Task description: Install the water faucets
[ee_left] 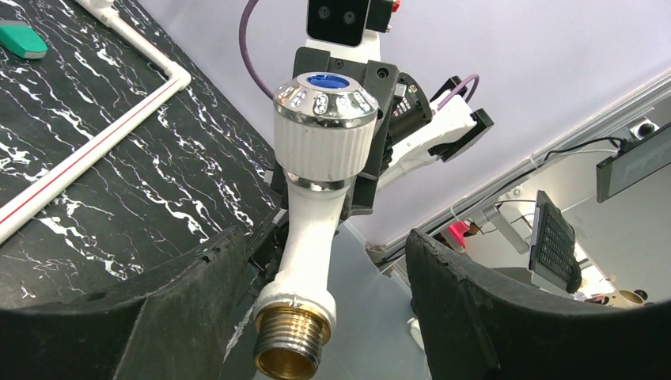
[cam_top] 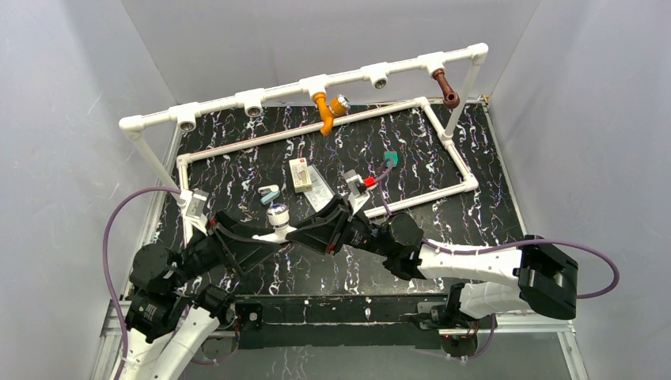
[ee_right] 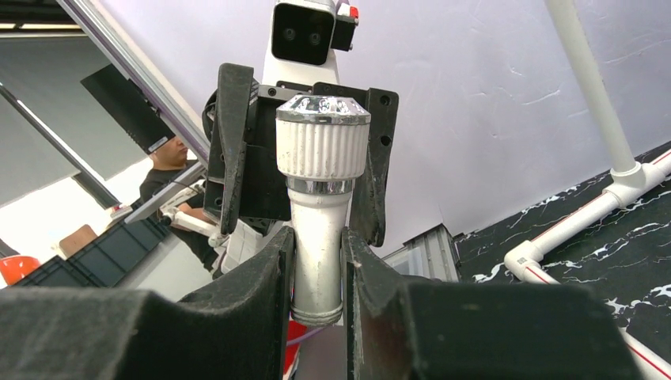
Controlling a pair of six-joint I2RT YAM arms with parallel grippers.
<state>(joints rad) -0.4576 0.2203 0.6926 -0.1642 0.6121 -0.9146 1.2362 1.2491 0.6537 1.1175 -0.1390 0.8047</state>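
Fingers (ee_right: 261, 301) of my right gripper (ee_right: 318, 269) are clamped on the straight stem of the white faucet (ee_right: 320, 206), pressing it from both sides just below its ribbed knob. I hold it above the near middle of the black marbled table (cam_top: 411, 229), knob up, with its brass threaded end (ee_left: 291, 344) pointing down in the left wrist view. My left gripper (ee_left: 328, 253) faces the same faucet with its jaws spread wide. The faucet body sits between them, close against 1 finger, though I cannot tell if it touches. The other 2 faucets hang from the top rail of the white pipe frame (cam_top: 348, 77): the orange faucet (cam_top: 324, 111) near the middle, the reddish-brown faucet (cam_top: 445, 87) toward the right end. A small teal piece (cam_top: 389, 158) lies on the table inside the frame's base.
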